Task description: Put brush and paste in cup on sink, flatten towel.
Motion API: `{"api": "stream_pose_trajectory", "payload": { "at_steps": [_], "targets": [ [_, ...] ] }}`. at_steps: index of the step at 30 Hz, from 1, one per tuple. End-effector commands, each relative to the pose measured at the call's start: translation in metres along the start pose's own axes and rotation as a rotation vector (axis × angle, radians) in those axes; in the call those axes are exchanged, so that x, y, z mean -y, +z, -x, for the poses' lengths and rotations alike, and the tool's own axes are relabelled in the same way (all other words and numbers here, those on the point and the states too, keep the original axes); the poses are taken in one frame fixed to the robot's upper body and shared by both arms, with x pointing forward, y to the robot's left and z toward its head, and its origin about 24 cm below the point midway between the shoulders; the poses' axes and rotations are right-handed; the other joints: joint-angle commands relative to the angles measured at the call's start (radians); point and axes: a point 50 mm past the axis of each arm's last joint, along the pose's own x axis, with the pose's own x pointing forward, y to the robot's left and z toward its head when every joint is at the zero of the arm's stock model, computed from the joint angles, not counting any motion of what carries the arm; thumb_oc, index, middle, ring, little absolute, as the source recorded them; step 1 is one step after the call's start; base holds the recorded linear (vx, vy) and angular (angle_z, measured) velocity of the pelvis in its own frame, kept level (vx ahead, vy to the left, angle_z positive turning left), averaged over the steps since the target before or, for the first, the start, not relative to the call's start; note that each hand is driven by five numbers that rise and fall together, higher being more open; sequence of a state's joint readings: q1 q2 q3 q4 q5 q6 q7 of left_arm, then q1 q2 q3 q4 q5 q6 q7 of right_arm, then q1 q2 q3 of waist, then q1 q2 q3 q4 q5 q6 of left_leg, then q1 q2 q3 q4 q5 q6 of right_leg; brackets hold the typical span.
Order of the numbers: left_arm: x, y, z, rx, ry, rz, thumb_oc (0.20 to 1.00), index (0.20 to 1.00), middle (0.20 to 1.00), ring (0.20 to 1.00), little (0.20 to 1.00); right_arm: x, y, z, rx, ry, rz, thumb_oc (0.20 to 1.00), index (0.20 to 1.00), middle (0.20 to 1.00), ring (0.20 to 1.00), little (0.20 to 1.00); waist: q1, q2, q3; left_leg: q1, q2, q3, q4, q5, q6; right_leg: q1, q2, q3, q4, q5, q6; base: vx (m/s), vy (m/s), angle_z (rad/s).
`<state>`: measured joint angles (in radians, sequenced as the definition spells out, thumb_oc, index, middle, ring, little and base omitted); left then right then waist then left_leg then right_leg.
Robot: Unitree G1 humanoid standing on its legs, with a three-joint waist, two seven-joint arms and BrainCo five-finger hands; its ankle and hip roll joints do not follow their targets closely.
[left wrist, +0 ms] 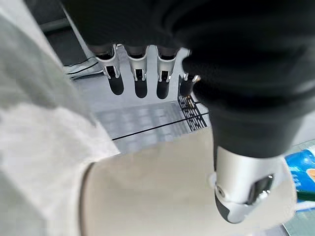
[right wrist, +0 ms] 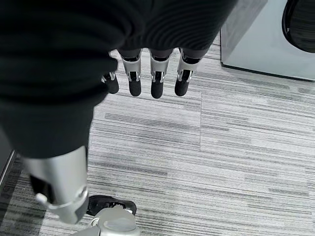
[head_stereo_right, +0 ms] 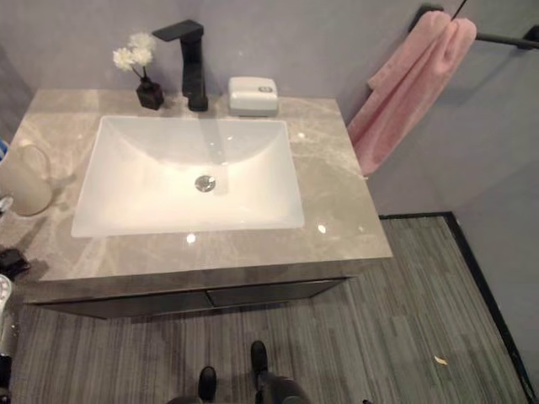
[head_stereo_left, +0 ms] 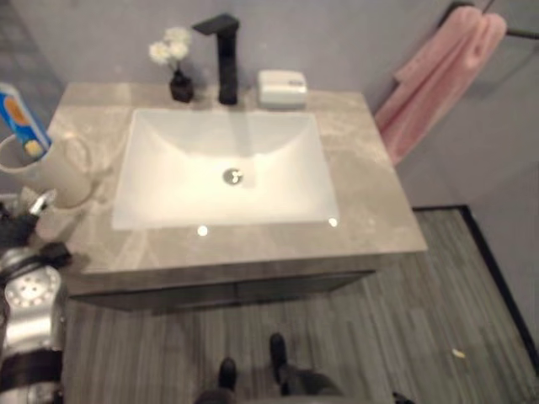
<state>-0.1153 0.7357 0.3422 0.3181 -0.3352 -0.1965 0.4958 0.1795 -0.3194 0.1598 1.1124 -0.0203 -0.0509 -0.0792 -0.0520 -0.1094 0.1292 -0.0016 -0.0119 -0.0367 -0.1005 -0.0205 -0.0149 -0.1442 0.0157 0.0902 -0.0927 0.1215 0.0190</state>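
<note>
The robot's left hand hangs relaxed and empty just beside the cup left of the basin, paste tube already standing inside, while the pink towel droops bunched off its wall bar, right of the basin.

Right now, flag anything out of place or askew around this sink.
The pink towel hangs bunched and slanting from its rail instead of flat. A small pale scrap lies on the floor. Nothing looks spilled or damaged.
</note>
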Motion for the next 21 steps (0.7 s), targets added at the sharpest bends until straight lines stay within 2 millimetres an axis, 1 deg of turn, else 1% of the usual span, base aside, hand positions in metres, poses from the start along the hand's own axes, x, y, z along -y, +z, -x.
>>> {"api": "stream_pose_trajectory", "payload": {
  "at_steps": [1, 5, 16, 17, 21],
  "targets": [
    [-0.010, 0.037, -0.030, 0.150, 0.075, -0.003, 1.000, 1.000, 1.000, 1.000, 1.000, 0.022, -0.004, 0.000, -0.008, -0.052, 0.016, 1.000, 1.000, 1.000, 1.000, 1.000, -0.012, -0.001, -0.012, 0.046, -0.008, 0.021, 0.013, -0.088, 0.030, 0.053, 0.007, 0.034, 0.017, -0.111, 0.044, 0.00, 0.000, 0.00],
    [-0.009, 0.041, -0.036, 0.154, 0.075, -0.014, 1.000, 1.000, 1.000, 1.000, 1.000, 0.022, -0.003, 0.000, -0.007, -0.047, 0.023, 1.000, 1.000, 1.000, 1.000, 1.000, -0.017, -0.002, -0.011, 0.043, -0.007, 0.024, 0.013, -0.088, 0.029, 0.047, 0.010, 0.037, 0.019, -0.111, 0.043, 0.00, 0.000, 0.00],
    [0.000, 0.035, -0.034, 0.122, 0.052, 0.010, 1.000, 1.000, 1.000, 1.000, 1.000, 0.022, 0.002, -0.001, 0.007, -0.050, 0.002, 1.000, 1.000, 1.000, 1.000, 1.000, -0.023, -0.002, 0.000, 0.036, -0.005, 0.034, 0.013, -0.086, 0.027, 0.033, 0.014, 0.047, 0.019, -0.106, 0.042, 0.01, -0.003, -0.03],
    [0.004, 0.034, -0.032, 0.117, 0.043, 0.031, 1.000, 1.000, 1.000, 1.000, 1.000, 0.021, 0.003, -0.001, 0.014, -0.051, -0.001, 1.000, 1.000, 1.000, 1.000, 1.000, -0.026, -0.002, 0.001, 0.036, -0.005, 0.037, 0.013, -0.086, 0.027, 0.030, 0.015, 0.048, 0.019, -0.106, 0.042, 0.00, 0.000, 0.00],
    [0.011, 0.032, -0.031, 0.100, 0.034, 0.054, 1.000, 1.000, 1.000, 1.000, 1.000, 0.021, 0.006, -0.001, 0.022, -0.056, -0.012, 1.000, 1.000, 1.000, 1.000, 1.000, -0.033, -0.001, 0.008, 0.033, -0.006, 0.040, 0.013, -0.086, 0.027, 0.026, 0.016, 0.056, 0.018, -0.105, 0.041, 0.01, 0.000, -0.02]
  ]
}}
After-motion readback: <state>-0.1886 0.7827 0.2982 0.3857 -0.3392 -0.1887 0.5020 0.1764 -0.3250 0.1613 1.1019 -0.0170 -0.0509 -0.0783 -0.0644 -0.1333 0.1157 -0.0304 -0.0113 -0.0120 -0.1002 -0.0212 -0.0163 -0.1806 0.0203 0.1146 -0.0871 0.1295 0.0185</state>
